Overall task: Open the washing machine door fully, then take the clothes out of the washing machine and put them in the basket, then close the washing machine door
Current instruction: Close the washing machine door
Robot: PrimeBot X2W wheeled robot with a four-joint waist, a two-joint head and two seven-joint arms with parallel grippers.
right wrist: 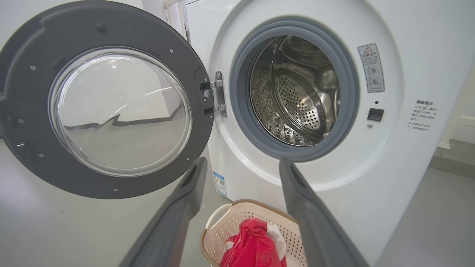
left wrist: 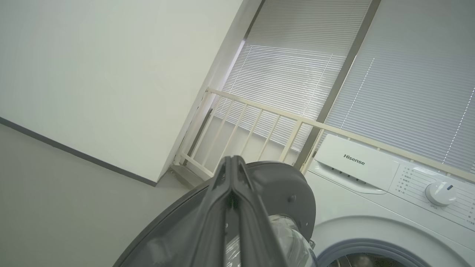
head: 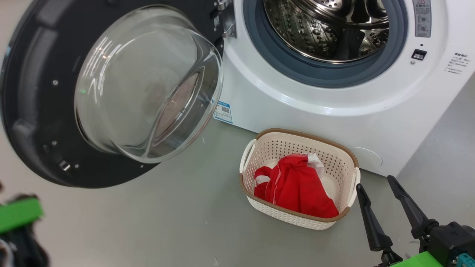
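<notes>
My left tool (left wrist: 232, 163) was closed, its two fingers pressed flat together with nothing between them. Just beyond its tips hung the washing machine door (left wrist: 289, 189), swung wide open on its hinge. Whether the tips touched its dark rim I could not tell, because the fingers covered that spot. In the head view, a blurred green and black shape at the lower left, below the door, was probably that same tool.

To the right of the door, well ahead of both tools, stood the washing machine (head: 297, 104), its grey gasket (head: 297, 70) and steel drum (head: 326, 33) open to view. On the floor (head: 167, 222) in front of it sat the basket (head: 308, 135), between my tools and just beside the right one, on its left. The clothes (head: 297, 185) lay inside the basket, a red bundle with a white edge at the top.

My right tool (head: 375, 183) stood wide open and held nothing. Its fingers pointed toward the machine, apart from the basket's near handle. In the right wrist view the basket lay low between them.
</notes>
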